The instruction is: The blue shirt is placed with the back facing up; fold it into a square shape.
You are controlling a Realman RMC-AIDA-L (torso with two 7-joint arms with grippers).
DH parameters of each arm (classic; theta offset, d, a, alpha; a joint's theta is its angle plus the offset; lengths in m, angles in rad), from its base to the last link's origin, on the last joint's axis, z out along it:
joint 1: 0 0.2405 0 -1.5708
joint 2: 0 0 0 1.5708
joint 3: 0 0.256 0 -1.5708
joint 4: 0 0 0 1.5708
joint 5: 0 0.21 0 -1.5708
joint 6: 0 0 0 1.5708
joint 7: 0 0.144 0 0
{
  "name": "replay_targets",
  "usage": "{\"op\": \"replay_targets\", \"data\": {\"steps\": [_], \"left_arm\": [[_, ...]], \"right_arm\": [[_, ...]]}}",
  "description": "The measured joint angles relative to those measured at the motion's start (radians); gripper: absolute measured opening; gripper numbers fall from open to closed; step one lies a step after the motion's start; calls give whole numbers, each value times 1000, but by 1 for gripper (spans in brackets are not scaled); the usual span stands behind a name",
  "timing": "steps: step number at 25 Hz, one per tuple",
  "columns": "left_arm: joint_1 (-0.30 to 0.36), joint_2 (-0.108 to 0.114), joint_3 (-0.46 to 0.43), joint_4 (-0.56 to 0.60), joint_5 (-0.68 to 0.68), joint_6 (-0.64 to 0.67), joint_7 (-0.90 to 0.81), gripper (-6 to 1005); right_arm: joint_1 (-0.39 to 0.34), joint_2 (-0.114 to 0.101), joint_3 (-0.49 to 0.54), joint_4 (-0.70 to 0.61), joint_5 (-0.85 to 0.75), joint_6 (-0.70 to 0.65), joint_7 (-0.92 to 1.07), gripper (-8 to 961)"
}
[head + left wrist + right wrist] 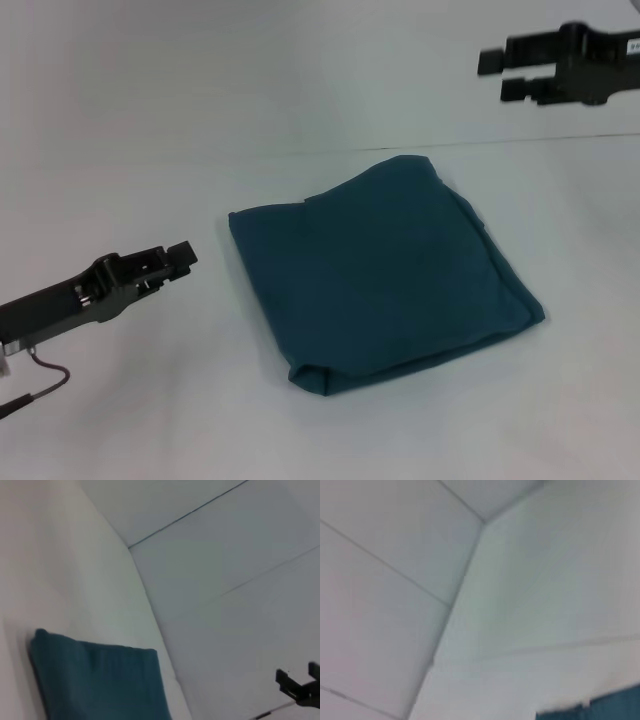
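The blue shirt (pixel 380 270) lies folded into a rough square in the middle of the white table (pixel 150 160), with a rolled edge at its near corner. My left gripper (pixel 178 262) hovers low at the table's left, a short way from the shirt's left edge and holding nothing. My right gripper (pixel 500 75) is raised at the far right, open and empty, well clear of the cloth. A corner of the shirt (pixel 100 680) shows in the left wrist view, with the right gripper (pixel 299 675) far off. The right wrist view catches only an edge of the shirt (pixel 610 705).
The table's back edge (pixel 300 152) meets a plain white wall behind the shirt. A thin cable (pixel 45 380) loops under my left arm at the near left. White tabletop surrounds the shirt on all sides.
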Motion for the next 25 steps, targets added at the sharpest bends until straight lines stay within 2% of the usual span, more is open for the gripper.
{"op": "replay_targets", "data": {"steps": [4,8,14,18,24,25], "left_arm": [[-8,2,5,0,20,1,-102,216],[-28,8,8,0,119,-1,-263,370],[-38,4,26,-11,174,7,-308,422],[-43,-8,76,-25,178,-6,-313,456],[-97,-12,124,-95,239,-96,-425,508],[-105,-15,131,-99,248,-112,-440,543]], "right_arm": [[0,-3,-6,12,3,18,-3,689],[-1,-7,-13,42,1,22,-18,846],[-7,-10,-31,57,0,17,-34,871],[-11,-11,-46,57,0,14,-44,869],[-13,-11,-55,58,0,12,-48,866],[-13,-11,-57,58,0,11,-49,866]]}}
